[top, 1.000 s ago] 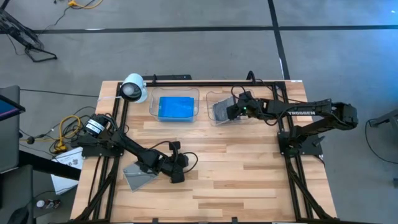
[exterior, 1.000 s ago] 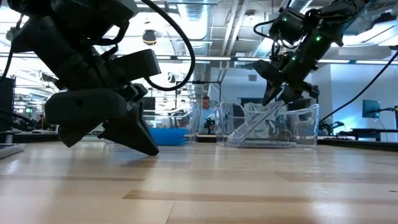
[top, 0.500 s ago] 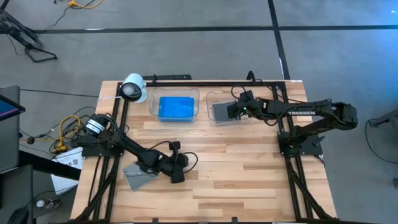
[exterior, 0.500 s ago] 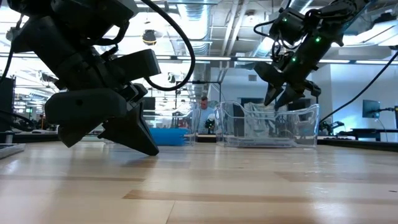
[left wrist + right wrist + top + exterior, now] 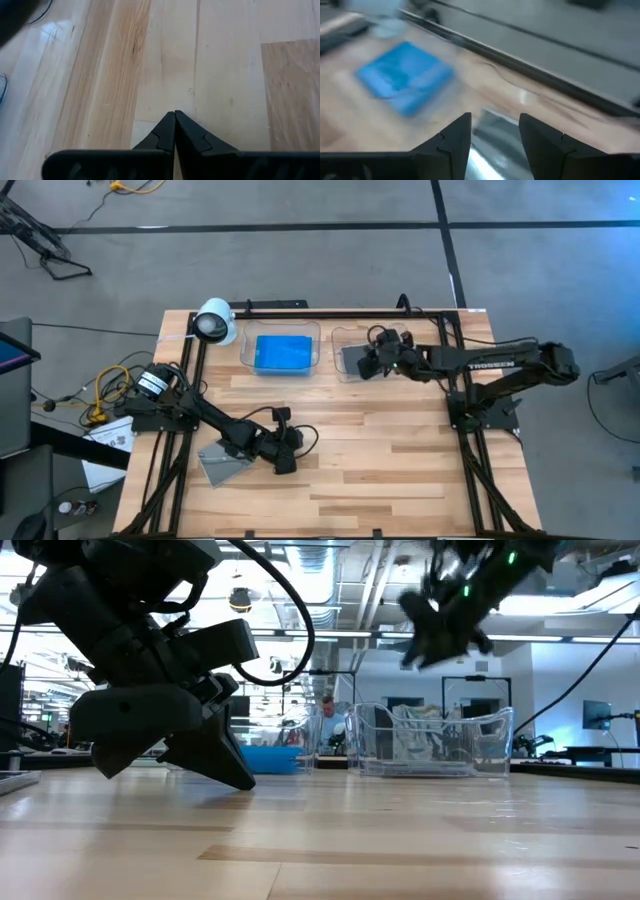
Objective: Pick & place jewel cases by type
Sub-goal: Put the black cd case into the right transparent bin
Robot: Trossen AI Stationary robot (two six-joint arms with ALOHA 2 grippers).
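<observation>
Now the right gripper (image 5: 368, 362) hangs above the right-hand clear rounded plastic tray (image 5: 338, 338) at the desk's far edge, fingers parted at a medium gap w/ nothing between them; the wrist view shows bare space between its dark fingers (image 5: 455, 135). Below it, inside that tray, lie the clear/grey silvery jewel cases (image 5: 354, 358). The bright translucent blue jewel cases (image 5: 283, 353) sit flat in the left-hand clear tray (image 5: 246, 335), just beside the other tray.

Left gripper (image 5: 290, 450) rests low over the wooden desk (image 5: 400, 460) near the front-left, fingers pressed together, tips meeting, empty. A grey flat square case (image 5: 222, 463) lies on the desk close to the left arm, partly under it; this looks like the one left to sort.

Key relation: that grey case is well apart from the right gripper, diagonally across toward front-left, while the left gripper is near it. So the left arm seems better placed for the pick. Case's exact tilt can't be told from above.
</observation>
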